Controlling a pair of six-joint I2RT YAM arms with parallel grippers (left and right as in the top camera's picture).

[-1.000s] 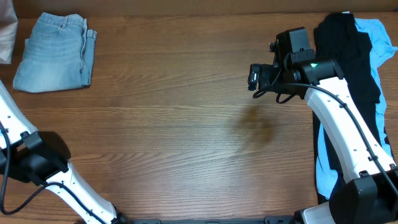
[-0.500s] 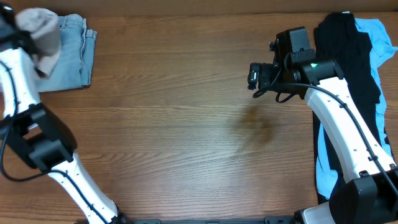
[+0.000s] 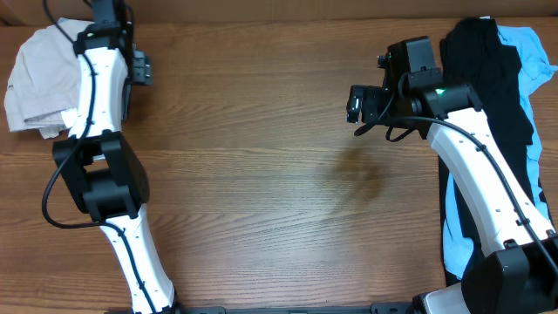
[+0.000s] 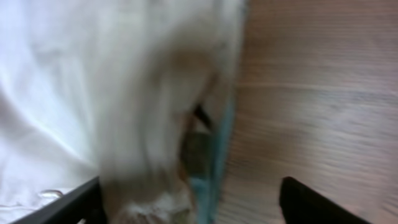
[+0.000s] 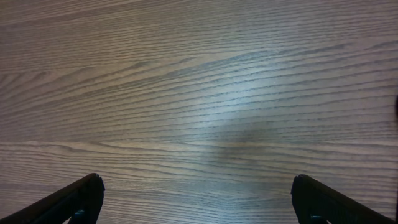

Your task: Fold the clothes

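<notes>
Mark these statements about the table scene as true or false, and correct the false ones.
1. The pale beige khaki cotton shorts lie at the upper left corner of the overhead view. True.
2. The right gripper is shut on a garment. False: it is open over the bare brown wooden table and holds nothing.
3. The black garment lies on top of the sky-blue garment at the right edge. True.
4. The left gripper has its jaws pressed together. False: its fingers stand wide apart above the beige cloth.
</notes>
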